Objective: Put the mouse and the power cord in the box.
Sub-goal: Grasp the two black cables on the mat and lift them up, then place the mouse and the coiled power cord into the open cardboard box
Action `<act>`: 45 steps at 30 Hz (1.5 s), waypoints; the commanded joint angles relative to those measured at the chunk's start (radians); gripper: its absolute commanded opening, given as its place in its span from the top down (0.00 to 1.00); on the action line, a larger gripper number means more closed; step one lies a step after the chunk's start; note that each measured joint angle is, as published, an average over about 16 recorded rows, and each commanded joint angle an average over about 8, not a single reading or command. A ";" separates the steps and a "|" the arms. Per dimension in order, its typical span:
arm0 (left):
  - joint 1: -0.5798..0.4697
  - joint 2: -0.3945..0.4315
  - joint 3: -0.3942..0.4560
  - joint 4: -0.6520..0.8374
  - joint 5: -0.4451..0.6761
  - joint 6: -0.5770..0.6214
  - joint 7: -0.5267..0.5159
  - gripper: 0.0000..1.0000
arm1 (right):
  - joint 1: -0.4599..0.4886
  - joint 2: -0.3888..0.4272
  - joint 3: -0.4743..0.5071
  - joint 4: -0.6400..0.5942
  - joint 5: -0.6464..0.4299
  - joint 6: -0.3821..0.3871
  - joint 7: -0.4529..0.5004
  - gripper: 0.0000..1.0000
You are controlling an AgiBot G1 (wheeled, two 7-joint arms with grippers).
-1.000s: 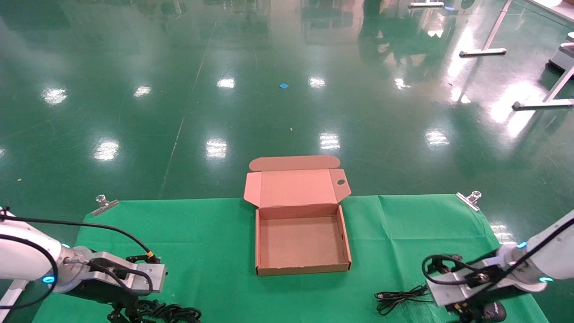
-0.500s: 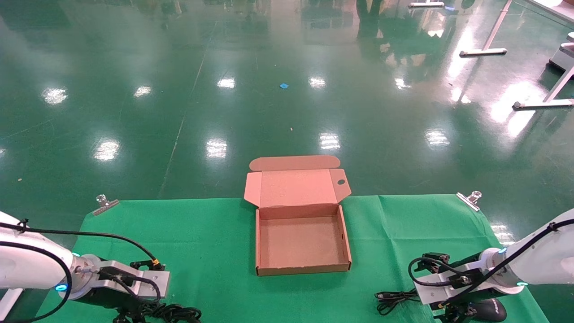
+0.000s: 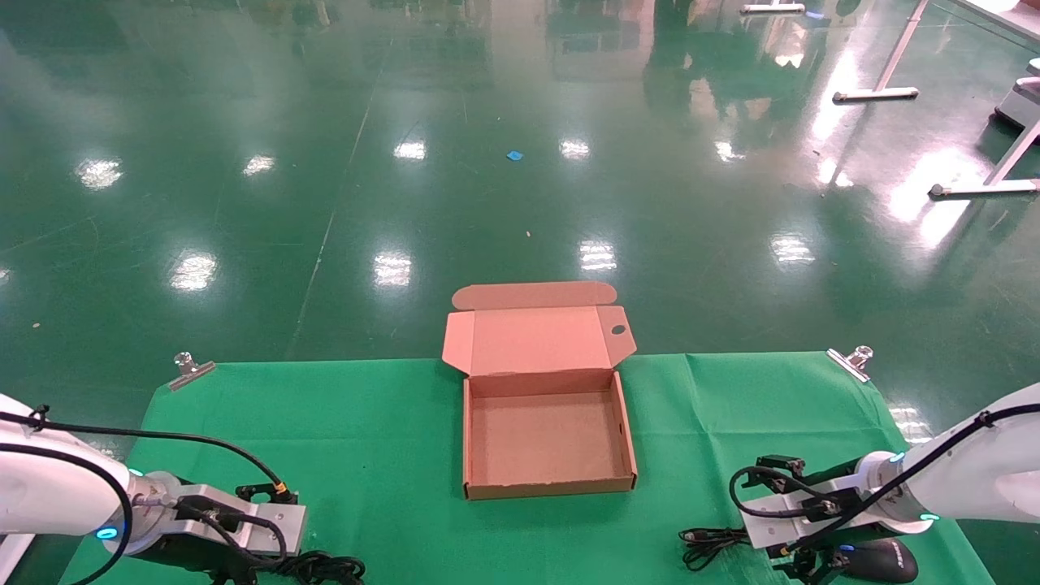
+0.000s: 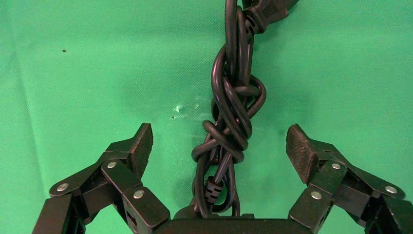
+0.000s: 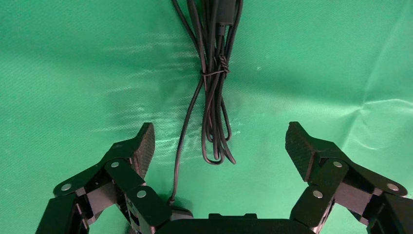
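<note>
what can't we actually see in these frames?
- Thick black knotted power cord: head view crops it at the bottom edge under the left pincer; wrist view cuts off both ends.
- Glossy black mouse: partly hidden behind the right pincer in head view; nearly out of its wrist view.
- Brown cardboard box: absent from both wrist views.

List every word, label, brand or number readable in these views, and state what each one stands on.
Mouse: a pale mark on its black top, too small and blurred to read.
Box: plain cardboard, no print.
Power cord: no lettering visible.
Left gripper and right gripper, jaws open: no markings.
Nothing else bears text.
</note>
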 commanded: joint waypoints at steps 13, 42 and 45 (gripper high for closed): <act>0.000 0.000 0.000 -0.001 -0.001 0.002 0.001 1.00 | -0.001 0.000 0.001 0.000 0.001 0.000 -0.001 1.00; -0.008 -0.017 -0.009 0.004 -0.013 0.013 -0.010 1.00 | 0.004 0.013 0.005 -0.001 0.007 -0.002 0.009 1.00; -0.021 -0.040 -0.028 0.016 -0.040 0.048 -0.025 1.00 | 0.017 0.043 0.018 -0.014 0.026 -0.018 0.023 1.00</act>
